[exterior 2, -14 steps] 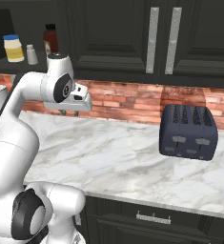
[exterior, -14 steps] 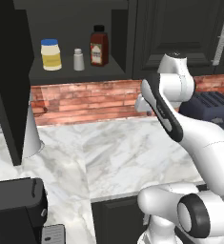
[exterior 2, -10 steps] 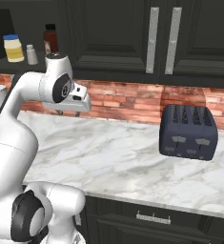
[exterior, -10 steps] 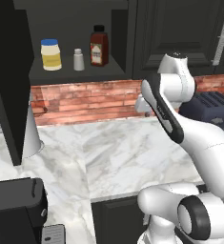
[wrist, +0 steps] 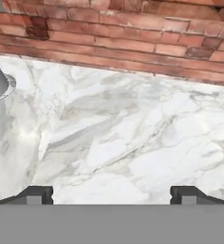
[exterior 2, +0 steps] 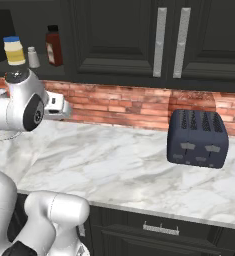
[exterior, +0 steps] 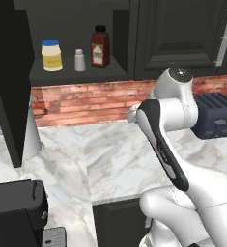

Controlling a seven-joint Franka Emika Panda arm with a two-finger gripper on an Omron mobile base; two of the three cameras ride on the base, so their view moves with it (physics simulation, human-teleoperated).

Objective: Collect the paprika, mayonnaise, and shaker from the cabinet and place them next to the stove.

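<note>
On the cabinet point(exterior: 182, 34) shelf at our 11 o'clock stand the paprika point(exterior: 100, 47), mayonnaise point(exterior: 51, 55) and shaker point(exterior: 79, 60), apart. Our arm hides part of the toaster point(exterior 2: 197, 138) at 2 o'clock. Bare marble counter point(wrist: 132, 143) lies beneath our hand point(wrist: 111, 195), fingers point(wrist: 37, 194) spread wide, empty. A white cone point(exterior: 32, 137) is cut off at 9 o'clock.

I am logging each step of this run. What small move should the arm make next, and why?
Probably raise the open gripper toward the cabinet shelf. The paprika, shaker and mayonnaise all stand there untouched, while the hand points down at the marble counter, holding nothing.
</note>
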